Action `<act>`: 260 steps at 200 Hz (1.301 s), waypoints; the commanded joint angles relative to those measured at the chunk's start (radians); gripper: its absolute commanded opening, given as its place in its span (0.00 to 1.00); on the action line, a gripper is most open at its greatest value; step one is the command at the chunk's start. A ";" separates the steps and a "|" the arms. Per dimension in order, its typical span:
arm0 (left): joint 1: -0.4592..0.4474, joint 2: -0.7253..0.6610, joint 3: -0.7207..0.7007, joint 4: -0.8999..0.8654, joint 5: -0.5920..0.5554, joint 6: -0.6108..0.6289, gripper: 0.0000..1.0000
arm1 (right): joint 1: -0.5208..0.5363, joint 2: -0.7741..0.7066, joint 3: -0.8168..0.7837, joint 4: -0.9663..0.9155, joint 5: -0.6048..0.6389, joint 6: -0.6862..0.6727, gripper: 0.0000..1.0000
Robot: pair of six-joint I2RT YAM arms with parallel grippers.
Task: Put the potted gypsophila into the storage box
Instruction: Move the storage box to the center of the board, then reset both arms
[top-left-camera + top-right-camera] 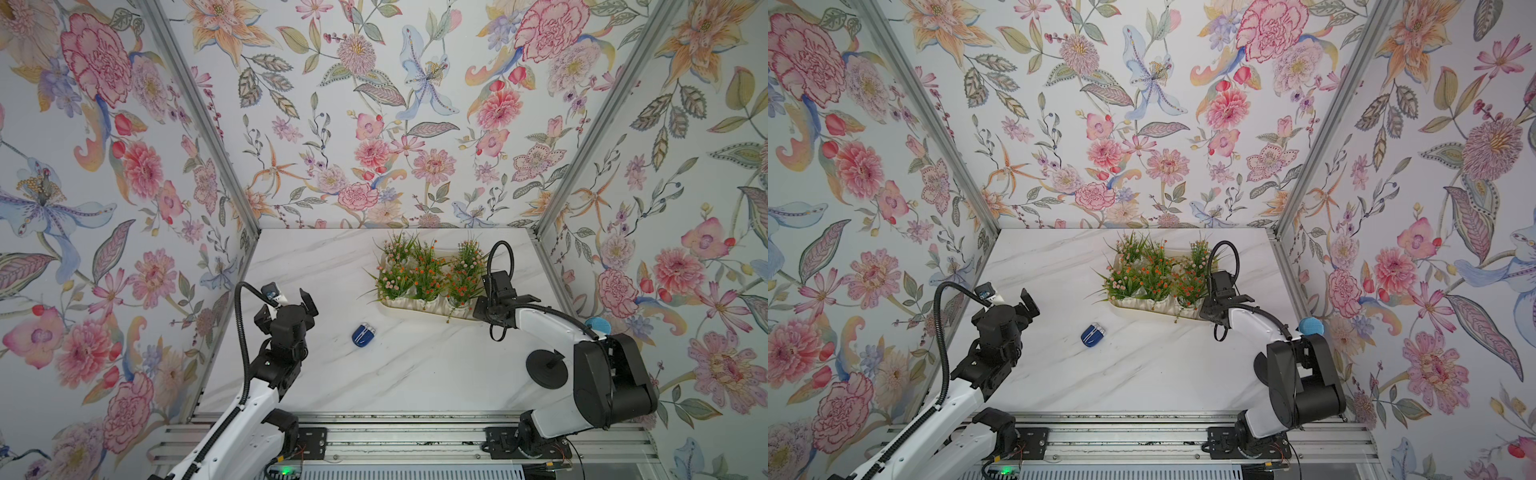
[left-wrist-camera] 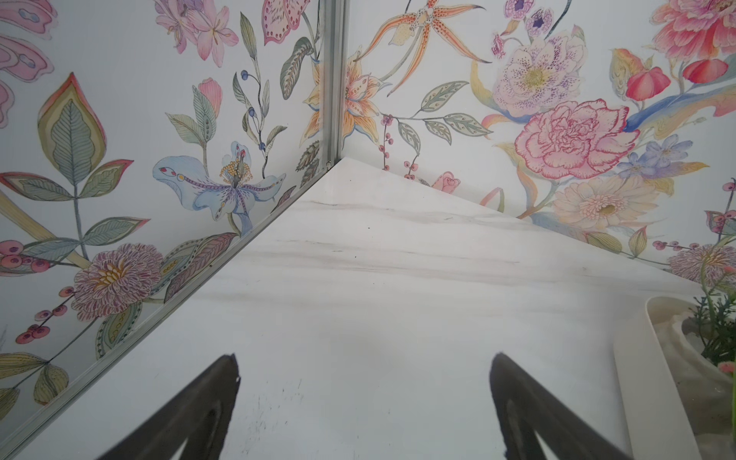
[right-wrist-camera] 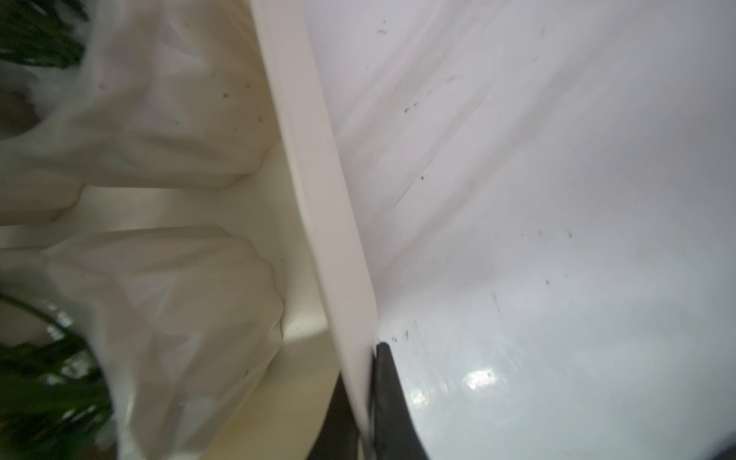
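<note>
- Counter (image 1: 415,374): white marble-look, carries everything.
- Storage box (image 1: 415,311): cream tray on the far right half of the counter, long axis running side to side.
- Potted gypsophila (image 1: 428,270): two rows of three, all inside the box, upright.
- Right claw (image 3: 358,366): pinching the box rim at its right end, so the box extends leftward from it. This arm is nearer, and any shift of the box likely falls to it.
- Left claw (image 2: 366,356): spread wide, empty, well apart from the box's left end.
- Blue gadget (image 1: 364,334): loose on the counter.

3 floral-papered walls (image 1: 374,104) enclose a white marble tabletop (image 1: 395,374).
</note>
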State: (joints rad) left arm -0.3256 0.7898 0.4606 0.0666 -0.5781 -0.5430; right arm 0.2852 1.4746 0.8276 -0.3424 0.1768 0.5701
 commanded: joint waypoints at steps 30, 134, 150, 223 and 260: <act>0.008 0.006 -0.031 0.005 0.018 -0.005 1.00 | 0.102 -0.063 -0.108 -0.078 -0.153 0.055 0.21; 0.141 0.120 -0.160 0.460 -0.032 0.305 1.00 | -0.133 -0.263 -0.018 -0.046 0.027 -0.174 1.00; 0.205 0.153 -0.231 0.640 0.001 0.352 1.00 | -0.187 -0.287 -0.042 0.001 0.031 -0.237 1.00; 0.304 0.581 -0.339 1.293 0.089 0.412 1.00 | -0.313 -0.489 -0.361 0.407 -0.025 -0.474 1.00; 0.295 0.698 -0.306 1.336 0.220 0.479 1.00 | -0.315 -0.545 -0.499 0.573 -0.013 -0.490 1.00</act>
State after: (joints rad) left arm -0.0257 1.4513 0.1318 1.2560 -0.4438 -0.1345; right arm -0.0238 0.9676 0.3973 0.0387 0.1661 0.1387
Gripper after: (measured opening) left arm 0.996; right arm 0.999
